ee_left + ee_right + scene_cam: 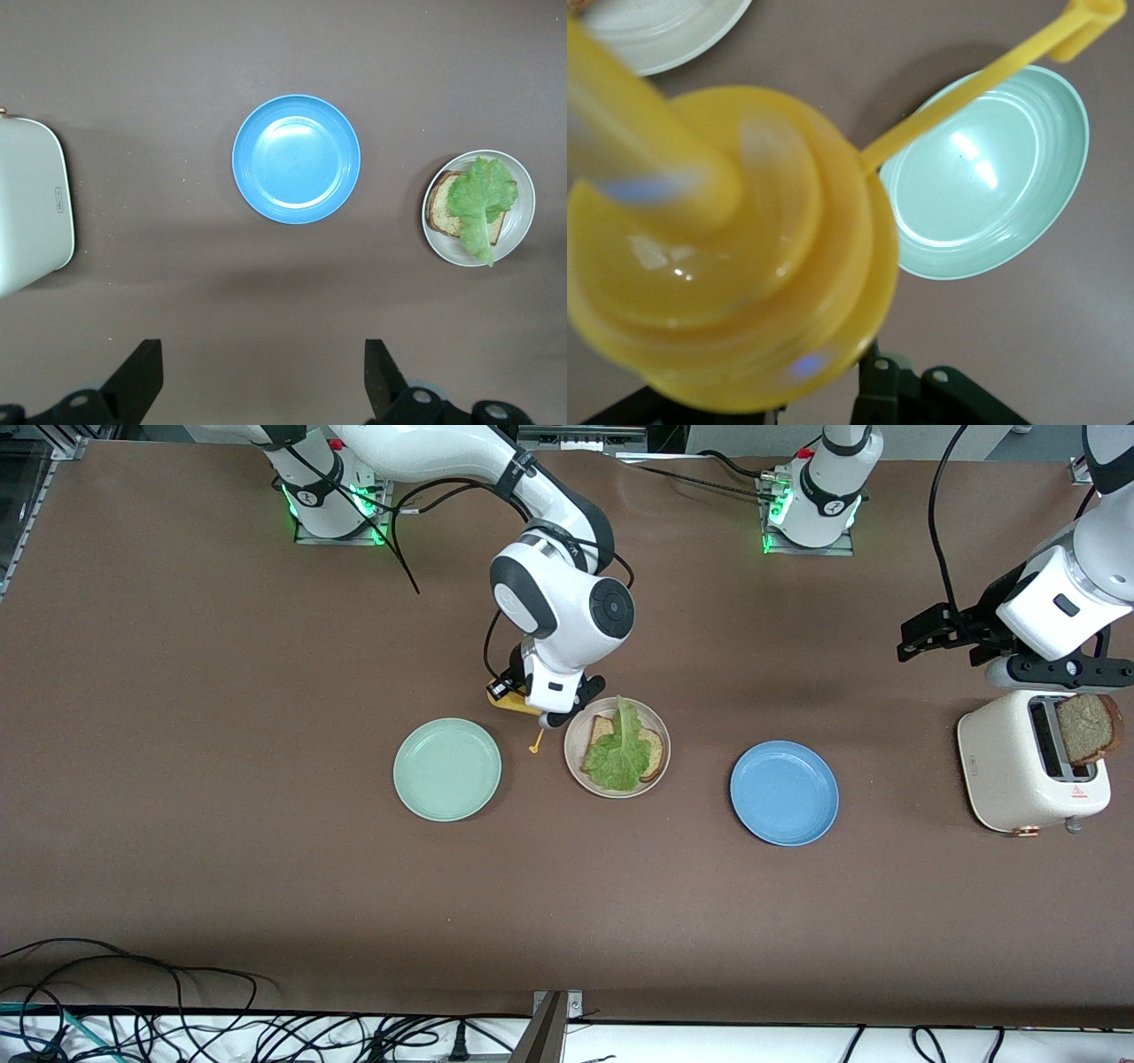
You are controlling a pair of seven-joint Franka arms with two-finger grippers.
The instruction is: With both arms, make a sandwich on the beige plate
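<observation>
The beige plate (654, 719) lies mid-table with one bread slice (656, 756) on it and a green lettuce leaf (620, 755) on top. It also shows in the left wrist view (524, 181) with the lettuce (483, 193). A second toasted slice (1085, 729) stands in the toaster (1010, 771). My right gripper (547, 707) is shut on a yellow squeeze bottle (511, 699), held tilted at the plate's edge; the bottle fills the right wrist view (718, 248). My left gripper (1059, 675) is open and empty above the toaster, fingers wide apart (261, 359).
A mint green plate (447, 769) lies beside the beige plate toward the right arm's end, also in the right wrist view (983, 177). A blue plate (784, 792) lies toward the left arm's end, between the beige plate and the toaster. Cables run along the table's near edge.
</observation>
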